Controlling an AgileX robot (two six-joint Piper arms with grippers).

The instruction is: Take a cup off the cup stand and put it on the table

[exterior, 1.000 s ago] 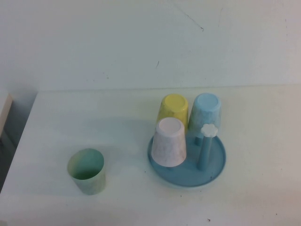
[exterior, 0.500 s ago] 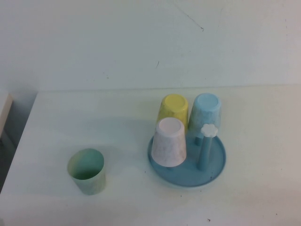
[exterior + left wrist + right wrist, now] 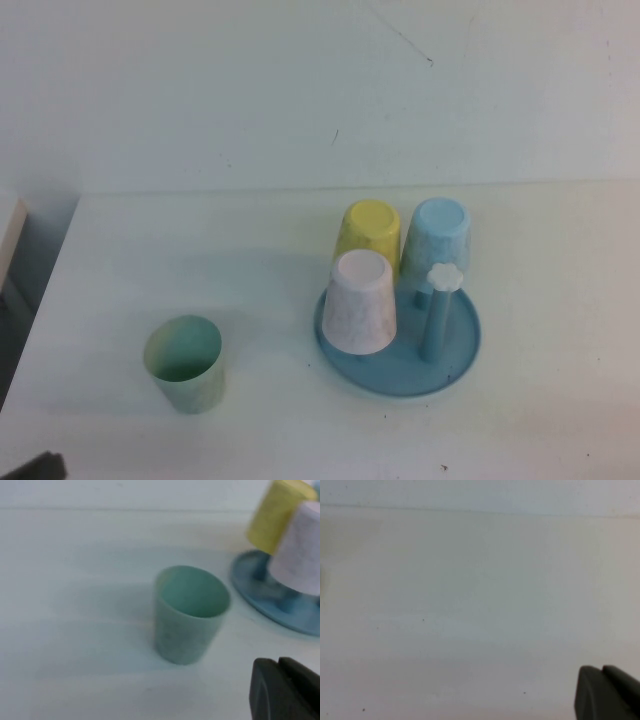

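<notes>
The mint-green cup (image 3: 184, 362) stands upright, mouth up, on the white table (image 3: 250, 240), left of the cup stand (image 3: 455, 365). It also shows in the left wrist view (image 3: 187, 614). My left gripper (image 3: 278, 661) is shut and empty, hanging near the cup and apart from it; a dark bit of it shows at the high view's bottom-left corner (image 3: 32, 467). My right gripper (image 3: 601, 669) is shut and empty over bare table, out of the high view.
On the stand a yellow cup (image 3: 367, 233), a light blue cup (image 3: 438, 236) and a pinkish-white cup (image 3: 359, 301) sit upside down on pegs. One bare peg (image 3: 437, 315) with a white flower knob stands at the front right. A wall rises behind the table.
A dark bit of my left gripper has come into the bottom-left corner of the high view. The cups and the stand have not moved.
</notes>
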